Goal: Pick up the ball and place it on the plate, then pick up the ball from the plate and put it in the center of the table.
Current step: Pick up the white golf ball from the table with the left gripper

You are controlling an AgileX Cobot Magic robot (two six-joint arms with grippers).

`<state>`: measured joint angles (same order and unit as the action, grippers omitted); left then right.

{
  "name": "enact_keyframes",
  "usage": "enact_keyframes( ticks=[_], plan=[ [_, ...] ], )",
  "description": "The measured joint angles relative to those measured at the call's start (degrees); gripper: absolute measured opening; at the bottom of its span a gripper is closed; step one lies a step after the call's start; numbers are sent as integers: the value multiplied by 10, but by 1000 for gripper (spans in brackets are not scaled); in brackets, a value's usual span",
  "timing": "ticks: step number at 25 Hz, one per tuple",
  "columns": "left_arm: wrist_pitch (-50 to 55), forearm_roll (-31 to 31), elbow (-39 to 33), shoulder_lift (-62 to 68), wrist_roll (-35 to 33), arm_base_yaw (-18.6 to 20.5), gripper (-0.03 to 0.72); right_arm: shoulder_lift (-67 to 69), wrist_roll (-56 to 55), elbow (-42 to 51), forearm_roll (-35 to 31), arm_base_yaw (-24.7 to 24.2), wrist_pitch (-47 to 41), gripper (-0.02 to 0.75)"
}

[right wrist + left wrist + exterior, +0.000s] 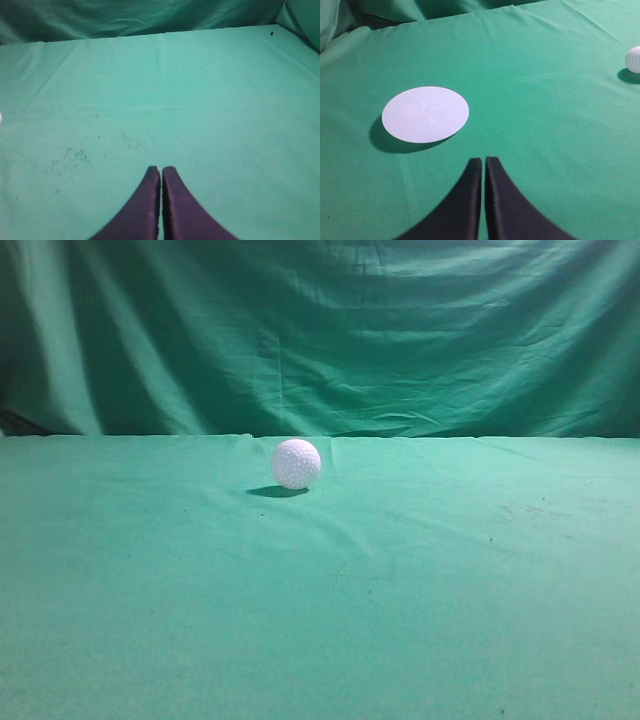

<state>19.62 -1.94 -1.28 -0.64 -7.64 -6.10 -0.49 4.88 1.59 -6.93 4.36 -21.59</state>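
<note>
The plate (425,114) lies far left of the left gripper (483,161), whose jaws are closed on nothing; the ball (297,463) rests on the table (420,580), well right of them; the right gripper (161,170) is likewise closed, empty.

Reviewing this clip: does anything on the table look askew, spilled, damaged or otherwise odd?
Nothing stands out. The small white dimpled ball sits alone on the green cloth-covered table, the flat white round plate lies level and bare, and both hands are shut and hold nothing. Only faint dark specks mark the cloth near the right hand.
</note>
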Motion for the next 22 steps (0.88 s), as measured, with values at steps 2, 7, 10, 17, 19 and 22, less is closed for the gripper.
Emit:
enact_keyframes(
  ticks=[2,7,10,17,19,22],
  plan=[
    [0,0,0,0,0,0,0,0,0,0,0,0,0,0],
    [0,0,0,0,0,0,0,0,0,0,0,0,0,0],
    [0,0,0,0,0,0,0,0,0,0,0,0,0,0],
    [0,0,0,0,0,0,0,0,0,0,0,0,0,0],
    [0,0,0,0,0,0,0,0,0,0,0,0,0,0],
    [0,0,0,0,0,0,0,0,0,0,0,0,0,0]
  ],
)
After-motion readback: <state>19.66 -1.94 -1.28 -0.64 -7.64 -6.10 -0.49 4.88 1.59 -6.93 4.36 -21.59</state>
